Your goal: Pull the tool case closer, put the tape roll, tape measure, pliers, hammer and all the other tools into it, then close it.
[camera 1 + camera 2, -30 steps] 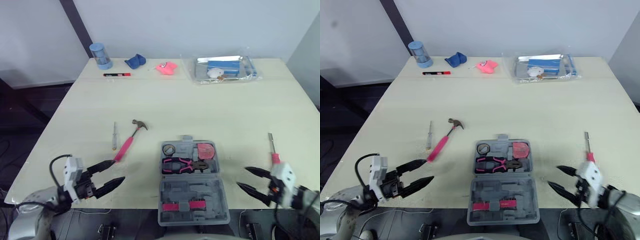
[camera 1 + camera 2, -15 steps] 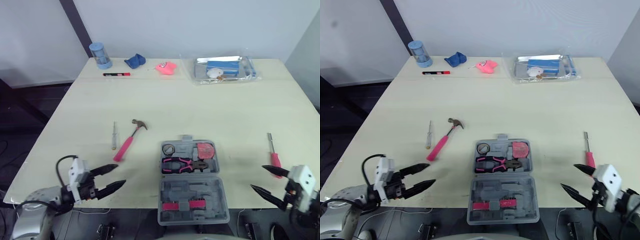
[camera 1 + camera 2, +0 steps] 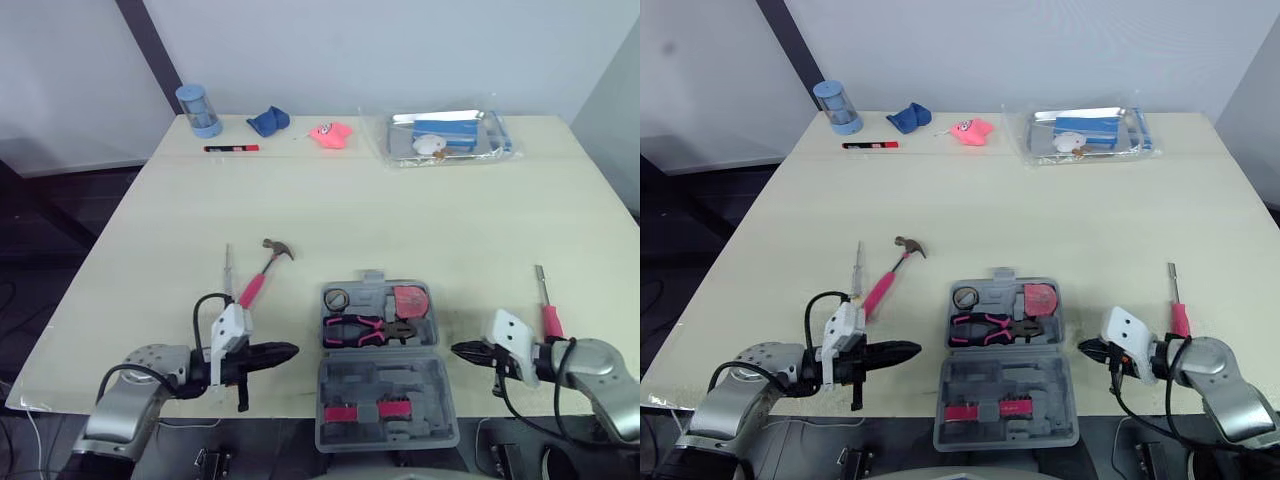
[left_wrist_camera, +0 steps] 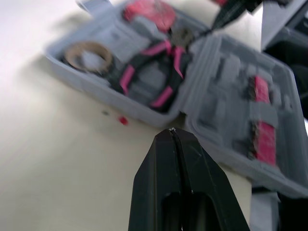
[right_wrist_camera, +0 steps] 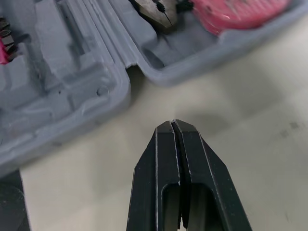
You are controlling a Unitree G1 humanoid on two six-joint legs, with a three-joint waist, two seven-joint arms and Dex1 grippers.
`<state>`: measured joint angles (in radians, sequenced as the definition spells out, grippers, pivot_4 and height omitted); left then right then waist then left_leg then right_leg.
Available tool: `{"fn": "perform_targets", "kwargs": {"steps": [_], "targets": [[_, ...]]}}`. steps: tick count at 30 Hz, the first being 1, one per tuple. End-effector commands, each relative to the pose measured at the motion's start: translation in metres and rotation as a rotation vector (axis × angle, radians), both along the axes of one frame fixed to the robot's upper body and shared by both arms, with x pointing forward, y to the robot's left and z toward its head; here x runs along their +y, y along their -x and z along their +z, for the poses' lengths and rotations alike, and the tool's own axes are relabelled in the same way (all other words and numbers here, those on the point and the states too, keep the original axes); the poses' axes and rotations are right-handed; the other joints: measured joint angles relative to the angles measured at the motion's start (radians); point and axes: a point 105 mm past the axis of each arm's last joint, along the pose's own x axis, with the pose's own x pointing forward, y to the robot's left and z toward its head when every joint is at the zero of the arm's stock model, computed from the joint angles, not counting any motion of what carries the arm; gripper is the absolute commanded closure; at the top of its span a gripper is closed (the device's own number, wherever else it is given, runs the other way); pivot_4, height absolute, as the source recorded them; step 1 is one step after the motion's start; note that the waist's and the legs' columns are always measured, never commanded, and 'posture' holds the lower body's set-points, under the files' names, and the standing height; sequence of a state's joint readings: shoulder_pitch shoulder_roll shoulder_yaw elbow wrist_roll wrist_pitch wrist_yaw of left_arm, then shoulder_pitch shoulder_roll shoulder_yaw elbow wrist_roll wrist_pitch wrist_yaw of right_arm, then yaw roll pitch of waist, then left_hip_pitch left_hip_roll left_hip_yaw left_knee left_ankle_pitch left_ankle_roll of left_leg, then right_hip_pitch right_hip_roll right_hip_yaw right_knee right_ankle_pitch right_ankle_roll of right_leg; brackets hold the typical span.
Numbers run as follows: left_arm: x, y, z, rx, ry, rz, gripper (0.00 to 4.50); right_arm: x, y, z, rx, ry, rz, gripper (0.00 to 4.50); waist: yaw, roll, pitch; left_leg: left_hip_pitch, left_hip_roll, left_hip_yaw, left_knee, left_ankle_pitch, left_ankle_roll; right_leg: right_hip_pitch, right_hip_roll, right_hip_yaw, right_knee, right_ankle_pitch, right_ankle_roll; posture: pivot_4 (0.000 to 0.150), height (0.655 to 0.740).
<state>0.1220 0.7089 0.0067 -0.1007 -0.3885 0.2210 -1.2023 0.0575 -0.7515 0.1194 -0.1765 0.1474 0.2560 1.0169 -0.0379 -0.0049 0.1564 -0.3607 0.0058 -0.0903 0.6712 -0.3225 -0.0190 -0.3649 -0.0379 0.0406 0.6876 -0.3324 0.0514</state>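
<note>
1. The grey case lies open at the tabletop's near edge, with its lid toward the robot.
2. Inside are the tape roll, pink tape measure and pink-handled pliers.
3. The hammer and a screwdriver lie left of the case, and a second screwdriver lies to its right.
4. The left pincer and right pincer, each with fingers pressed together, flank the case.

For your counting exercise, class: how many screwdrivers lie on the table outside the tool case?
2. A thin screwdriver left of the hammer; a pink-handled screwdriver right of the tool case. None seems hidden.
</note>
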Motion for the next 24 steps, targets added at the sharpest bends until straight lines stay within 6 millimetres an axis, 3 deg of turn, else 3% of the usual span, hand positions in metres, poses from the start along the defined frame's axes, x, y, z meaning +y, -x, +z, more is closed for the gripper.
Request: {"fn": "perform_targets", "kwargs": {"steps": [1, 11, 24], "targets": [[0.001, 0.001, -0.010, 0.000, -0.030, -0.006, 4.50, 0.007, -0.002, 0.003, -0.008, 0.022, 0.023, 4.48, 0.004, 0.000, 0.000, 0.000, 0.000, 0.000, 0.000, 0.000, 0.000, 0.000, 0.000, 0.000, 0.000, 0.000, 0.000, 0.150, 0.7400], [-0.007, -0.006, -0.043, 0.024, -0.043, -0.024, 4.50, 0.015, -0.001, -0.002, 0.019, 0.086, 0.070, 4.48, 0.006, 0.000, 0.000, 0.000, 0.000, 0.000, 0.002, 0.000, 0.000, 0.000, 0.000, -0.001, 0.001, 0.000, 0.000, 0.150, 0.7400], [-0.039, -0.011, -0.044, -0.001, 0.007, -0.116, 4.50, 0.031, 0.005, 0.000, 0.035, 0.077, 0.104, 4.48, 0.007, 0.001, 0.000, 0.000, -0.001, 0.000, 0.005, 0.000, 0.000, 0.000, 0.000, -0.001, 0.005, 0.000, 0.000, 0.150, 0.7400]]}}
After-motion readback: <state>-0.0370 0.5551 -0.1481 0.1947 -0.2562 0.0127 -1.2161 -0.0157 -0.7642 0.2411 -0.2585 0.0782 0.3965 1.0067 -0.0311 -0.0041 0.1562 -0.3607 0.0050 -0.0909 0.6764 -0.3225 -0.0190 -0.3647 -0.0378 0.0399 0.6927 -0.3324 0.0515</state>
